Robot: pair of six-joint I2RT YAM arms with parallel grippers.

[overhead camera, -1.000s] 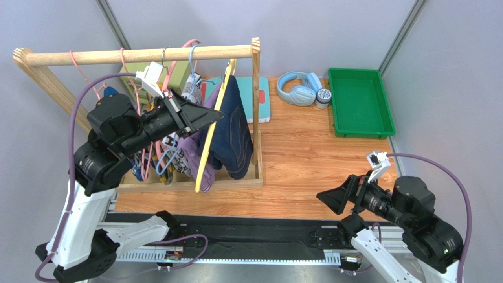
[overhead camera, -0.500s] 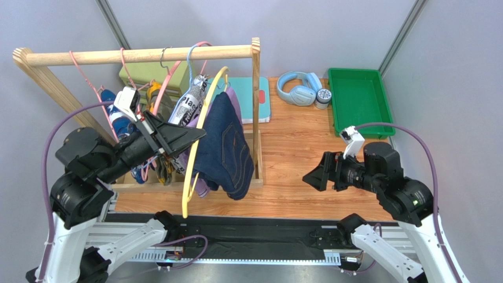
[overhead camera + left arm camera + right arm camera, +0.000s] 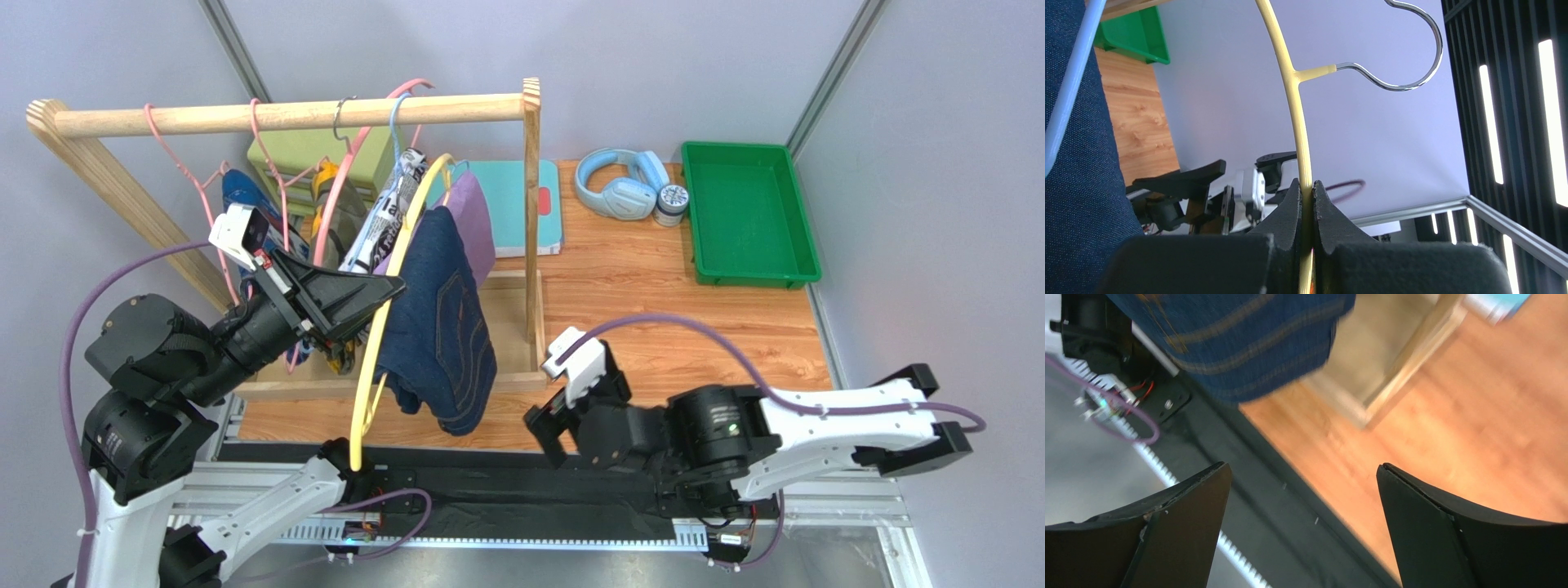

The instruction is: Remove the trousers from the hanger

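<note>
Matt blue denim trousers [image 3: 436,325] drape a smooth yellow hanger [image 3: 1298,122] with a shiny metal hook [image 3: 1344,64].

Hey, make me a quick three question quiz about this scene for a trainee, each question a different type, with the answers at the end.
1. True or false: the left gripper is shut on the curved yellow plastic hanger.
2. Multiple choice: the right gripper is A) shut on the dark blue denim trousers; B) open, holding nothing, near the trousers' hem; C) open inside a green tray.
3. Short answer: is the hanger's silver metal hook on the round wooden rail or off it?
Key: 1 true; 2 B; 3 off it.
</note>
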